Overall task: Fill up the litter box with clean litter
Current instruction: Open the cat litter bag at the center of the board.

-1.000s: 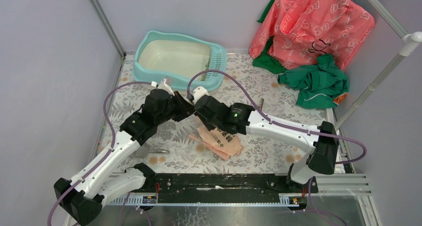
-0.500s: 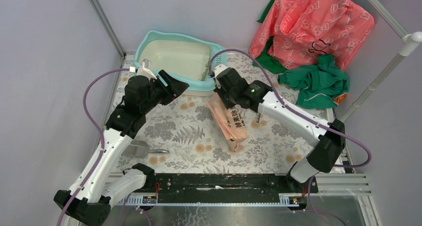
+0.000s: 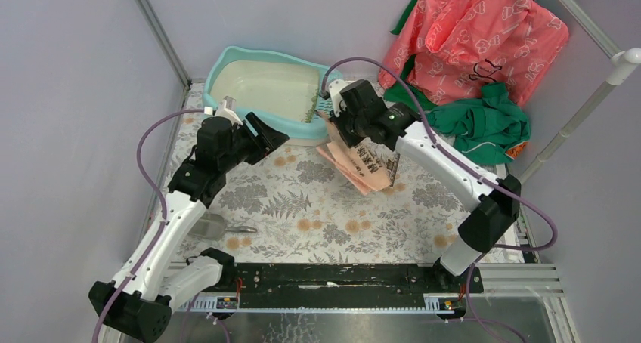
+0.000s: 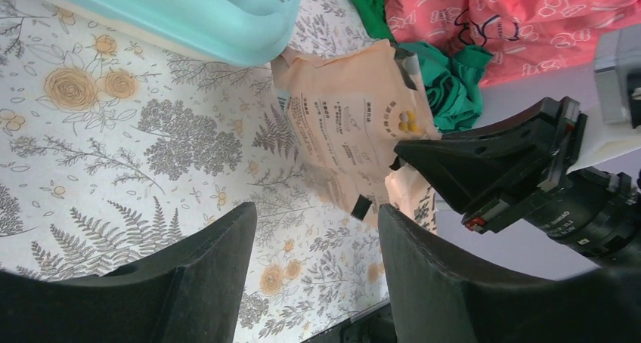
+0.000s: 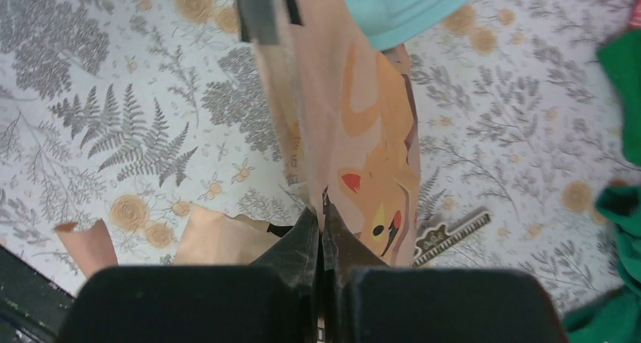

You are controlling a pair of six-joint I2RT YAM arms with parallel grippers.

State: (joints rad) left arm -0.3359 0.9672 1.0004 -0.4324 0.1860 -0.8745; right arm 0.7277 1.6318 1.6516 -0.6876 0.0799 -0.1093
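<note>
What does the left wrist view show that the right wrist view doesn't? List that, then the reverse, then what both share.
Only the left wrist view: the open left claw, the red cloth, the litter box's slotted ledge. Only the right wrist view: a cat face printed on the bag, a small dark strip on the table cover. Both: the right claw shut on the bag, the litter box rim, green cloth, the flowered table cover.

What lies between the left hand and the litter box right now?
Only bare floral-print table cover: the left wrist view shows it running from the open left hand to the light-teal plastic litter box.
</note>
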